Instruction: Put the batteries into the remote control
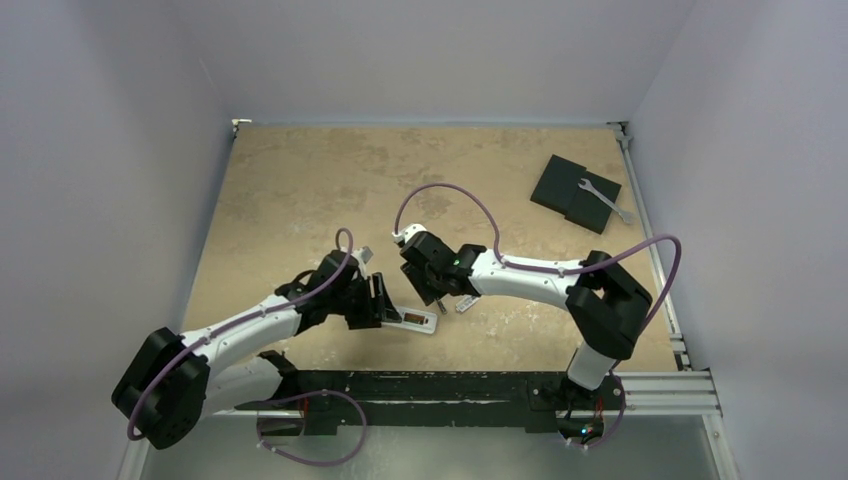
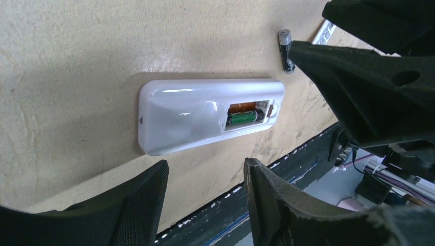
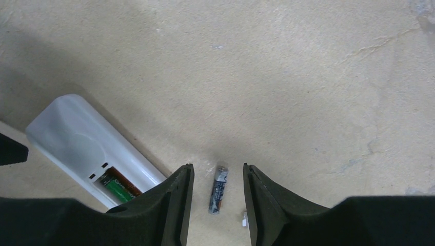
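The white remote control [image 2: 184, 115] lies back side up on the tan table, so its screen and buttons are hidden. Its battery bay is uncovered and holds one green battery [image 2: 245, 117]. In the top view the remote [image 1: 412, 320] lies near the front edge. The second battery [image 3: 219, 188], dark with metallic ends, lies loose on the table just right of the remote. My right gripper [image 3: 216, 169] is open, with its fingers on either side of this battery and just above it. My left gripper [image 2: 205, 177] is open and empty, close beside the remote's near long side.
A black flat pad [image 1: 572, 188] with a silver wrench [image 1: 605, 200] on it lies at the back right. A small white piece [image 3: 244, 221] lies by the right finger. The table's black front rail [image 1: 450, 385] runs just in front of the remote.
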